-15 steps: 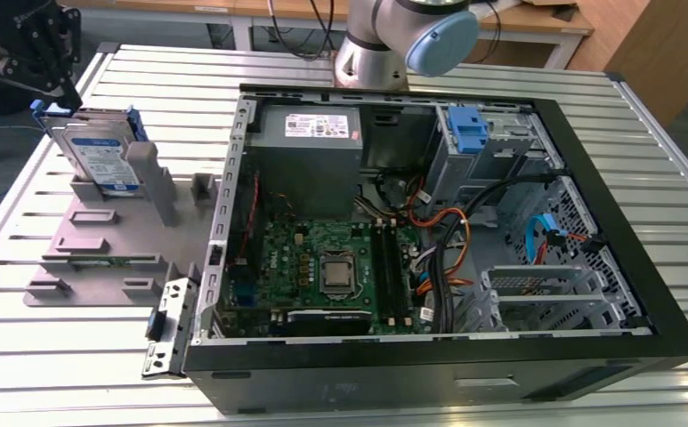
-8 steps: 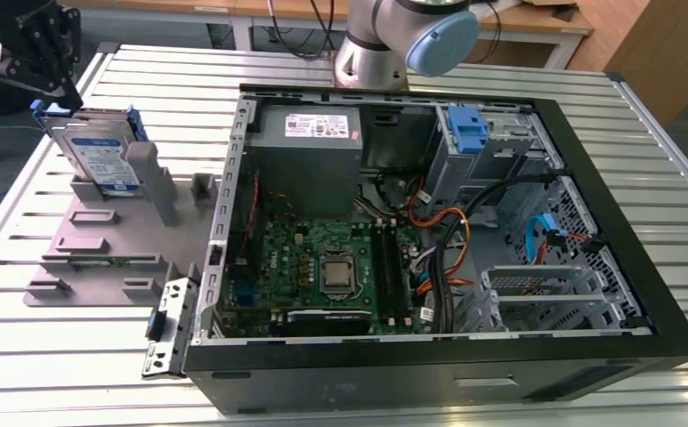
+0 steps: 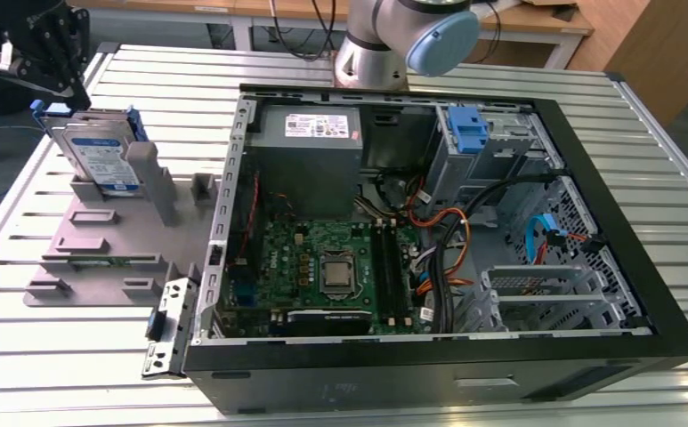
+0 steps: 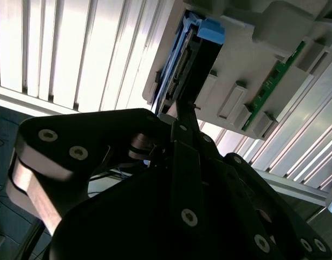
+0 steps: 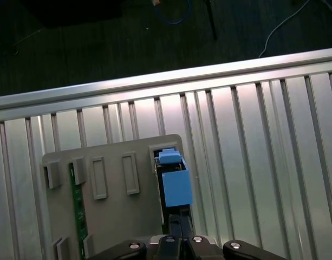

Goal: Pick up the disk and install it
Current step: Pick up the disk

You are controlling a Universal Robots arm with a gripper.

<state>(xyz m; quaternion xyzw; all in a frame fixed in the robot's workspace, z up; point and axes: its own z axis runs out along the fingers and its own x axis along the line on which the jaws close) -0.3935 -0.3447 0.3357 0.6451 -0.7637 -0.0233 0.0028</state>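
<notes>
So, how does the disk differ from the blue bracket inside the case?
The disk stands upright in the grey stand, outside the case; the blue bracket sits inside it. The disk has a silver body with a label; the bracket is bare plastic. The claw hangs right over the disk, far from the bracket. Both show blue plastic.

No legible txt (disk (image 3: 97,156) label incl.).
</notes>
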